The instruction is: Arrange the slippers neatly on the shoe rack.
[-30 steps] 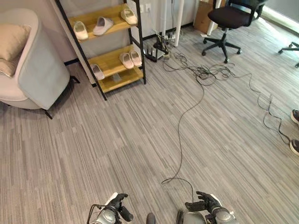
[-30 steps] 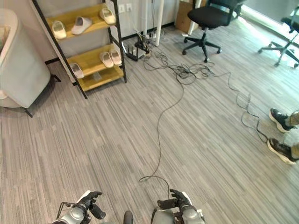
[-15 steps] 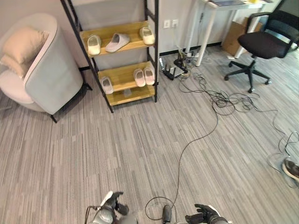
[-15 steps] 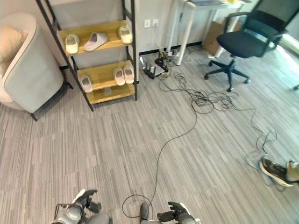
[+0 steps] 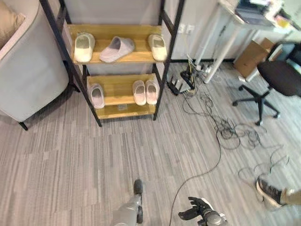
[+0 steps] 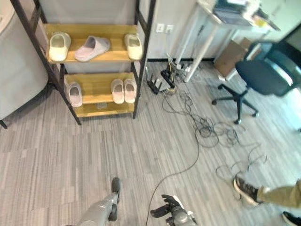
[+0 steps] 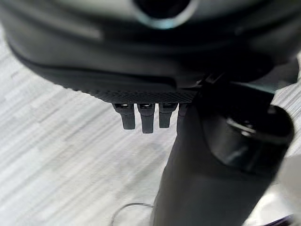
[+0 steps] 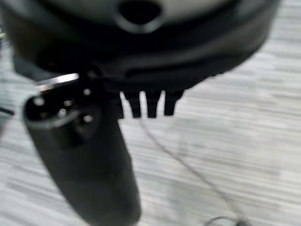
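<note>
Six slippers [image 5: 117, 47] on shoe rack [image 5: 117, 58] (two shelves); right hand [image 5: 200, 210] relaxed, left hand [image 7: 146, 117] relaxed.

light: bright, even | shadows: soft | wrist views: blurred close-up

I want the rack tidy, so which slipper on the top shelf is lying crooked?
The middle slipper on the top shelf: it lies slanted, while both neighbours point straight out.

Head eyes look down at shoe rack [image 5: 120, 70]; wrist cameras face floor.
</note>
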Controlling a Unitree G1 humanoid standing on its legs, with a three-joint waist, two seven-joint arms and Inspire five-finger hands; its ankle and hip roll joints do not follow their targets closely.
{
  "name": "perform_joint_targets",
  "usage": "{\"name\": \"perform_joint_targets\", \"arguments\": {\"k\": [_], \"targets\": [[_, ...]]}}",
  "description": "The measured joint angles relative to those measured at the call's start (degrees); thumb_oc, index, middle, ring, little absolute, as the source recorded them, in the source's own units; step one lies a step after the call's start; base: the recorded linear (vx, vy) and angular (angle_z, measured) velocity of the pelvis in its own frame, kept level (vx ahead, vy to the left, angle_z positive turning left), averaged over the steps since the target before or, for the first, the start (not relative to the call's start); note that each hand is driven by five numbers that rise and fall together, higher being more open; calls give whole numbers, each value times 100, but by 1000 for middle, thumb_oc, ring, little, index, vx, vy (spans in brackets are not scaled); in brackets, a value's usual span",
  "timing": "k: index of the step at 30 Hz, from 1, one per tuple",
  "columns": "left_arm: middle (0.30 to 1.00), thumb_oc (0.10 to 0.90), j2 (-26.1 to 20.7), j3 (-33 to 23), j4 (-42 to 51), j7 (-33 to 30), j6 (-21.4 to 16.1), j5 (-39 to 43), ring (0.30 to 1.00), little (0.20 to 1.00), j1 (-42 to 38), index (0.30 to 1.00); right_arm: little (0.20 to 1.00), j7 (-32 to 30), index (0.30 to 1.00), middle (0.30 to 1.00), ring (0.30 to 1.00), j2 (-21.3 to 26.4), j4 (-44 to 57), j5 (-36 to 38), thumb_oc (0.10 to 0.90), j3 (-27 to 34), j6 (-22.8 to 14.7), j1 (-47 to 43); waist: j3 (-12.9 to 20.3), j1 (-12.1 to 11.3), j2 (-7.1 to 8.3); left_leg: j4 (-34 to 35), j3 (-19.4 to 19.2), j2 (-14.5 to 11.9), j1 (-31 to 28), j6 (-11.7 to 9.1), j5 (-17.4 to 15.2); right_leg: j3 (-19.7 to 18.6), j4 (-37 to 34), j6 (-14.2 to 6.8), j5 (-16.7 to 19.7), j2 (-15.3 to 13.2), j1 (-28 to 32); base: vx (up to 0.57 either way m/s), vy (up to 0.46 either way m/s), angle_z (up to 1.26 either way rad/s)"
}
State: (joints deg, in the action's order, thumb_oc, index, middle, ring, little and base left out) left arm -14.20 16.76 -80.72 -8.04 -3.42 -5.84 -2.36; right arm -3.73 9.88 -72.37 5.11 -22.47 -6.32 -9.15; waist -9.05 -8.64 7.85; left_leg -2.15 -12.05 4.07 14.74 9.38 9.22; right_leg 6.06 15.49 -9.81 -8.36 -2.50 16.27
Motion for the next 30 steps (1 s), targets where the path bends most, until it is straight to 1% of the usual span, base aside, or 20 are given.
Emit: {"name": "perform_joint_targets", "arguments": {"k": [1, 2, 3, 4, 5, 7, 9, 10, 14, 15, 16, 17, 19, 21, 23, 24, 27, 28, 29, 30], "targets": [[900, 800, 32, 20, 48, -2, -2, 0, 900, 900, -29, 900, 900, 67, 900, 900, 900, -11, 142, -12, 800, 58, -45, 72, 34, 59, -90, 38, 209, 129, -374, -12, -210, 134, 1674, -309, 491, -222, -581, 643, 305, 66], [900, 800, 35, 113, 135, 3, -13, -3, 900, 900, -101, 900, 900, 88, 900, 900, 900, -11, 138, -13, 800, 49, -42, 183, 118, 161, -86, 114, 353, 248, -602, 68, -235, 162, 2746, -215, 710, -378, -1024, 475, 198, 88], [900, 800, 31, 204, 180, -13, -20, -74, 900, 900, -156, 900, 900, 93, 900, 900, 900, -13, 189, -13, 800, 48, -29, 153, 138, 238, -144, 139, 572, 351, -744, 155, -340, 142, 3021, -179, 671, -436, -1265, 501, 153, 89], [900, 800, 18, 437, 261, -35, -22, -123, 900, 900, -374, 900, 900, 97, 900, 900, 900, 32, 176, -15, 800, 60, -17, 231, 134, 312, -246, 180, 853, 427, -947, 294, -538, 154, 3454, 93, 488, -501, -1706, 401, 4, 136], [900, 800, 68, 472, 278, -27, -30, -61, 900, 900, -530, 900, 900, 71, 900, 900, 900, 137, 197, -13, 800, 56, -24, 248, 80, 517, -471, 279, 1287, 396, -1177, 218, -451, 369, 3212, 412, -14, -522, -2004, 402, 4, 167], [900, 800, 195, 534, 362, -63, -108, 46, 900, 900, -858, 900, 900, 87, 900, 900, 900, 350, 363, 34, 800, 184, -28, 374, 6, 680, -806, 422, 1854, 351, -1497, 204, -485, 598, 1722, 454, -229, -589, -2354, 422, -95, 170], [900, 800, 220, 511, 538, -102, -155, 137, 900, 900, -1002, 900, 900, 58, 900, 900, 900, 395, 364, 42, 800, 197, -35, 308, 2, 659, -837, 464, 2190, 372, -1785, 42, -650, 400, 898, 465, -181, -583, -2818, 484, -155, 124], [900, 800, 222, 524, 517, -124, -157, 147, 900, 900, -1083, 900, 900, 48, 900, 900, 900, 388, 372, 43, 800, 145, -48, 323, 12, 777, -822, 450, 2544, 321, -1940, -83, -733, 91, -247, 414, -18, -323, -2752, 251, -83, 138], [900, 800, 176, 321, 530, 5, -295, 138, 900, 900, -899, 900, 900, 505, 900, 900, 900, 495, 349, 72, 800, 362, 96, 78, 61, 804, -561, 539, 2695, 361, -2531, -395, -1103, 427, -1262, 611, 1183, -208, -2902, 380, -219, 111], [900, 800, 113, 443, 465, -2, -289, 138, 900, 900, -755, 900, 900, 435, 900, 900, 900, 634, 452, 71, 800, 406, 109, 234, 136, 789, -386, 526, 2719, 493, -2759, -509, -1335, 476, -1376, 802, 1820, -230, -2909, 244, -164, 47], [900, 800, 111, 483, 368, -14, -250, 118, 900, 900, -531, 900, 900, 289, 900, 900, 900, 752, 589, 71, 800, 546, 32, 278, 142, 759, -523, 396, 2708, 316, -2842, -477, -1574, 444, -1181, 1060, 1986, -70, -2880, 242, -163, 27], [900, 800, 69, 449, 311, -3, -289, 115, 900, 900, -447, 900, 900, 187, 900, 900, 900, 769, 677, 66, 800, 533, 42, 285, 158, 806, -538, 255, 2703, 273, -2807, -609, -1652, 414, -1109, 1076, 1924, -25, -2911, 222, -179, 3], [900, 800, 19, 252, -129, 75, -194, -159, 900, 900, -224, 900, 900, 168, 900, 900, 900, 731, 834, -21, 800, 419, -32, 372, 74, 895, -366, -369, 2578, 246, -2597, -967, -1921, 218, -1677, 1250, 1820, 80, -2396, 234, -185, 5], [900, 800, 21, 99, -241, 107, -139, -343, 900, 900, -106, 900, 900, 175, 900, 900, 900, 704, 862, -77, 800, 307, -17, 489, 7, 906, -267, -235, 2445, 67, -2517, -1087, -1829, 177, -2034, 1285, 1828, 104, -2021, 240, -215, -6], [900, 800, 85, -264, -297, 98, -133, -334, 900, 900, -53, 900, 900, 173, 900, 900, 900, 730, 1063, -152, 800, 224, 17, 602, -27, 953, -359, -538, 2486, -18, -2434, -1311, -1724, 235, -2076, 1251, 1761, 171, -1816, 63, -137, 16], [900, 800, 98, -381, -289, 103, -104, -332, 900, 900, -167, 900, 900, 160, 900, 900, 900, 738, 1235, -157, 800, 227, 19, 763, -49, 1019, -370, -1184, 2441, 77, -2029, -1452, -1817, 307, -2075, 1147, 1667, 121, -1794, 6, -103, 88], [900, 800, 44, -338, 83, -10, -131, -321, 900, 900, -295, 900, 900, 204, 900, 900, 900, 732, 1260, -208, 800, 38, 45, 796, -186, 892, -349, -2968, 1487, 35, -1131, -1672, -1816, 449, -2076, 1222, 1541, 24, -1648, 55, -142, 56], [900, 800, 20, -264, 275, -51, -124, -315, 900, 900, -321, 900, 900, 199, 900, 900, 900, 727, 1361, -226, 800, 9, 42, 731, -257, 782, -294, -3350, 1081, -198, -827, -1576, -1947, 465, -2077, 1360, 1426, -47, -1569, 140, -37, 27], [900, 800, -75, -40, 345, -135, -132, -337, 900, 900, -327, 900, 900, 175, 900, 900, 900, 739, 1502, -244, 800, -36, 26, 724, -287, 814, -320, -2979, 729, -508, -784, -1487, -1990, 549, -2077, 1397, 1361, -56, -1525, 114, 5, 26], [900, 800, -81, -35, 346, -136, -132, -337, 900, 900, -327, 900, 900, 175, 900, 900, 900, 739, 1505, -244, 800, -37, 26, 724, -290, 815, -319, -2966, 725, -523, -783, -1486, -1991, 551, -2077, 1397, 1361, -59, -1523, 134, 47, 40]]}}
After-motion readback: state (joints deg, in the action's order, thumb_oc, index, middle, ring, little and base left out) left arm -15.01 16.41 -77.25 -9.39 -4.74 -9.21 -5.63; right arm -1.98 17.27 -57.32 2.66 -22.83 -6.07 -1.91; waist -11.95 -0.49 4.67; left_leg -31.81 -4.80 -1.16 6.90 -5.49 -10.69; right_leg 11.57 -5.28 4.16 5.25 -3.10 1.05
